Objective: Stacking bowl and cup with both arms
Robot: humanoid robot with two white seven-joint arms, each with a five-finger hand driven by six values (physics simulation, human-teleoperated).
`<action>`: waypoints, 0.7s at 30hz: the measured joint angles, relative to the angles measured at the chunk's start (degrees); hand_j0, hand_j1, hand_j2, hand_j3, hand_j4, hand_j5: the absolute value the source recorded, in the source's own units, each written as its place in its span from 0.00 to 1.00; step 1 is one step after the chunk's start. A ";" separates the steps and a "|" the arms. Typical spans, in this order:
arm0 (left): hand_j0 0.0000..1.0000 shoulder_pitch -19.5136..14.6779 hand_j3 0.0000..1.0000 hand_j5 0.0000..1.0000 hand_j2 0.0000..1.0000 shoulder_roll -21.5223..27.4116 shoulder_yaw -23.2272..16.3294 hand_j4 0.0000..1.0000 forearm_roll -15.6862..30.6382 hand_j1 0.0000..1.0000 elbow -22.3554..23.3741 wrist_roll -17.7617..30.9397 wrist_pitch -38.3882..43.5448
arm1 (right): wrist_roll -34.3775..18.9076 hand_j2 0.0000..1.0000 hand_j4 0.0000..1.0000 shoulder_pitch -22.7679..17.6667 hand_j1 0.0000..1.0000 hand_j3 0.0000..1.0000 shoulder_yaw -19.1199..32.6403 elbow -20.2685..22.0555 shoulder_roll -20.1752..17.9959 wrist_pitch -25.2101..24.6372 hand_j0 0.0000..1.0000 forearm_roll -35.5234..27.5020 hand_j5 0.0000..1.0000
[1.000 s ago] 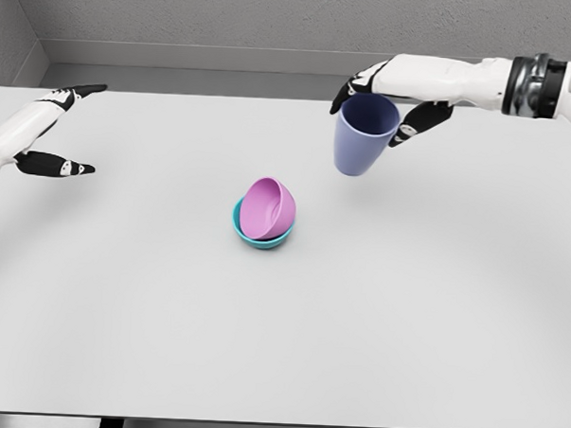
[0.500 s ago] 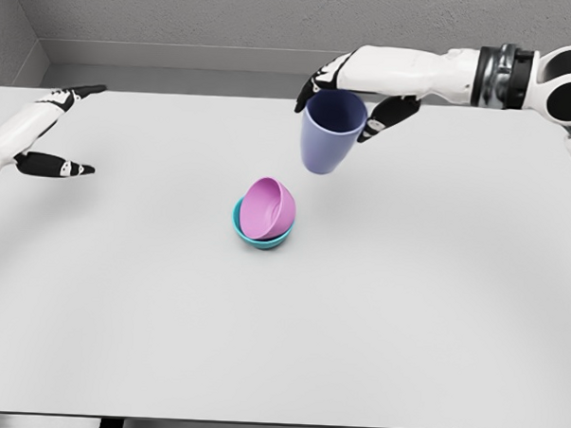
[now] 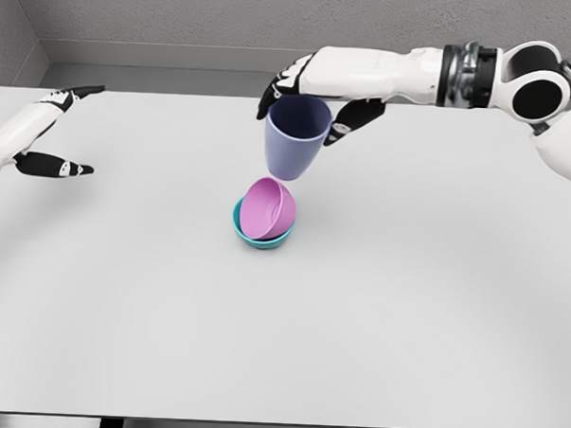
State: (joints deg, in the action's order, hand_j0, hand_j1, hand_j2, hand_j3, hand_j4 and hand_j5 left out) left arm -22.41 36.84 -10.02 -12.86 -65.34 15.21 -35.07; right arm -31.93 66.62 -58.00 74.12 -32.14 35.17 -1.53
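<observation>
At far left the left hand (image 3: 52,133) rests over the worktop (image 3: 404,314) with fingers spread, holding nothing, while at centre a pink bowl (image 3: 269,208) sits tilted inside a teal bowl (image 3: 256,237). Just above them the right hand (image 3: 305,94) grips the rim of a blue cup (image 3: 294,139), so the placing step looks to be in hand; next, I judge, the cup must lower squarely into the tilted pink bowl before release. The worktop is plain pale grey, backed by a grey wall (image 3: 228,17).

no readable text, labels or signs
</observation>
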 measured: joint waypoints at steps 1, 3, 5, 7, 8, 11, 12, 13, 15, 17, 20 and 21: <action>1.00 -0.09 1.00 1.00 1.00 -0.08 0.02 1.00 -0.01 1.00 0.17 0.12 0.00 | 0.00 0.70 0.70 0.00 0.70 0.70 -0.02 0.14 0.25 0.00 0.70 0.00 0.70; 1.00 -0.18 1.00 1.00 1.00 -0.24 0.09 1.00 -0.03 1.00 0.38 0.29 0.00 | 0.00 0.70 0.70 0.00 0.70 0.70 -0.05 0.31 0.82 0.00 0.70 0.04 0.70; 1.00 -0.18 1.00 1.00 1.00 -0.33 0.12 1.00 -0.04 1.00 0.49 0.37 0.00 | -0.01 0.70 0.70 0.09 0.70 0.70 -0.06 0.39 1.43 0.00 0.70 0.07 0.70; 1.00 -0.18 1.00 1.00 1.00 -0.37 0.13 1.00 -0.04 1.00 0.54 0.41 0.00 | -0.01 0.70 0.70 0.09 0.70 0.70 -0.11 0.45 1.94 0.00 0.70 0.08 0.70; 1.00 -0.18 1.00 1.00 1.00 -0.38 0.14 1.00 -0.04 1.00 0.55 0.43 0.00 | -0.02 0.70 0.70 0.09 0.70 0.70 -0.13 0.48 2.18 0.00 0.70 0.08 0.70; 1.00 -0.18 1.00 1.00 1.00 -0.40 0.14 1.00 -0.04 1.00 0.58 0.45 0.00 | -0.02 0.70 0.70 0.00 0.70 0.70 -0.16 0.49 2.99 0.00 0.70 0.47 0.70; 1.00 -0.18 1.00 1.00 1.00 -0.41 0.15 1.00 -0.04 1.00 0.58 0.45 0.00 | -0.01 0.70 0.70 0.00 0.70 0.70 -0.18 0.49 3.22 0.00 0.70 0.60 0.70; 1.00 -0.18 1.00 1.00 1.00 -0.41 0.15 1.00 -0.04 1.00 0.58 0.45 0.00 | -0.01 0.70 0.70 0.00 0.70 0.70 -0.20 0.49 3.43 0.00 0.70 0.69 0.70; 1.00 -0.18 1.00 1.00 1.00 -0.42 0.15 1.00 -0.04 1.00 0.59 0.46 0.00 | -0.01 0.70 0.70 0.00 0.70 0.70 -0.29 0.49 3.75 0.00 0.70 0.86 0.70; 1.00 -0.18 1.00 1.00 1.00 -0.46 0.15 1.00 -0.04 1.00 0.59 0.46 0.00 | -0.02 0.70 0.70 0.00 0.70 0.70 -0.37 0.49 4.08 0.00 0.70 0.95 0.70; 1.00 -0.18 1.00 1.00 1.00 -0.49 0.15 1.00 -0.04 1.00 0.59 0.46 0.00 | -0.02 0.70 0.70 0.00 0.70 0.70 -0.54 0.49 4.38 0.00 0.70 1.01 0.70; 1.00 -0.18 1.00 1.00 1.00 -0.49 0.15 1.00 -0.04 1.00 0.59 0.46 0.00 | -0.01 0.70 0.70 -0.09 0.70 0.70 -0.61 0.49 4.43 0.00 0.70 1.03 0.70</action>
State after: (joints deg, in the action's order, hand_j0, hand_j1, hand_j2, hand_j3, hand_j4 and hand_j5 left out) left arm -22.59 36.35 -9.87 -12.90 -64.75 15.67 -35.07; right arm -31.94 66.53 -58.61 74.61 -27.71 35.17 -0.50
